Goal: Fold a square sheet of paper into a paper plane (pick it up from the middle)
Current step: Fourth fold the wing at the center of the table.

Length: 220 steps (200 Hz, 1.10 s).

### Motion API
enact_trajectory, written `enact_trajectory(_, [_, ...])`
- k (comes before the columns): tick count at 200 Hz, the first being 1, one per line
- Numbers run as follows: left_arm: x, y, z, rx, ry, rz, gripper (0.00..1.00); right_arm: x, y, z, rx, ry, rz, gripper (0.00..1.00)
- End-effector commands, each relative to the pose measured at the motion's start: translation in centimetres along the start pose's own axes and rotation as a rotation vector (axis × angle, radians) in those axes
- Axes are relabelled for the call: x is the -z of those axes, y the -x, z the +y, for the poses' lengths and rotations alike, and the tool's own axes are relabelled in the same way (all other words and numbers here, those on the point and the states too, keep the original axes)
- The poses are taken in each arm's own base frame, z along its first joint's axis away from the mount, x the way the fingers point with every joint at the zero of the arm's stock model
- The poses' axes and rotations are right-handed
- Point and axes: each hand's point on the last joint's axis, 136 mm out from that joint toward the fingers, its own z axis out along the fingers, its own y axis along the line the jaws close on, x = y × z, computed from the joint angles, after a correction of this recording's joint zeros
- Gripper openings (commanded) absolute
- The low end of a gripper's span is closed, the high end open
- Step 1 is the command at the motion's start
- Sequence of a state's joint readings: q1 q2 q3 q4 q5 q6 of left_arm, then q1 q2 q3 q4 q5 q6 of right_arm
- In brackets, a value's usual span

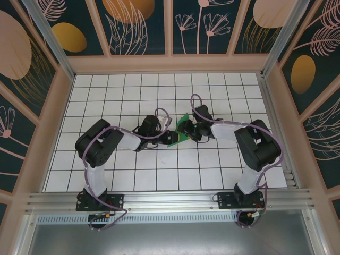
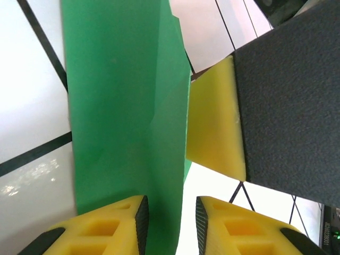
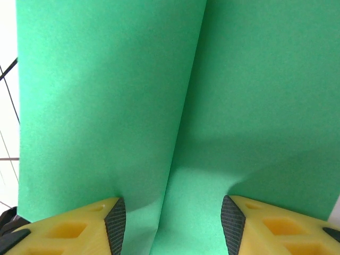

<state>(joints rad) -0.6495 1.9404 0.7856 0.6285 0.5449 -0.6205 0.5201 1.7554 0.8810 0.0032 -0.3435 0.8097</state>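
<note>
- You are seeing the square sheet of paper (image 1: 184,119) (image 2: 122,106) (image 3: 239,79): bright green and plain, showing one long straight crease between two panels.
- It is sitting near the middle of the white grid table (image 1: 133,90), partly rising off it.

I see the square sheet of paper (image 3: 106,106) as plain bright green. My left fingers (image 2: 101,228) are yellow with black pads. The desk (image 1: 133,90) is white with a black grid. The walls (image 1: 223,26) are dark teal with peach and orange plant prints.
</note>
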Motion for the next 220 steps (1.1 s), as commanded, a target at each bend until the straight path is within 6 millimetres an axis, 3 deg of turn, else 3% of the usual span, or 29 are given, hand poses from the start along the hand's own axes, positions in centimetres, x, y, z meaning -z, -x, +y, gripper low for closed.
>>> enact_trajectory(1, [-0.6,0.5,0.4,-0.106,0.016,-0.031,0.31,0.6,-0.2,-0.5,0.009,0.001,0.009,0.54])
enact_trajectory(50, [-0.3,0.9,0.2,-0.227,0.018,-0.059,0.25,0.7,0.1,-0.7,-0.008,0.012,0.009,0.54])
enact_trajectory(105, [-0.8,0.6,-0.7,-0.211,-0.058,-0.053,0.12,1.8,0.9,0.3,0.034,0.051,-0.030,0.54])
enact_trajectory(143, [-1.6,0.9,-1.3,-0.114,-0.108,-0.030,0.11,3.5,1.9,1.2,0.108,0.119,-0.090,0.54])
enact_trajectory(220, [-2.9,1.4,-1.2,0.133,-0.128,-0.004,0.11,2.9,2.3,-0.8,0.085,0.085,-0.090,0.54])
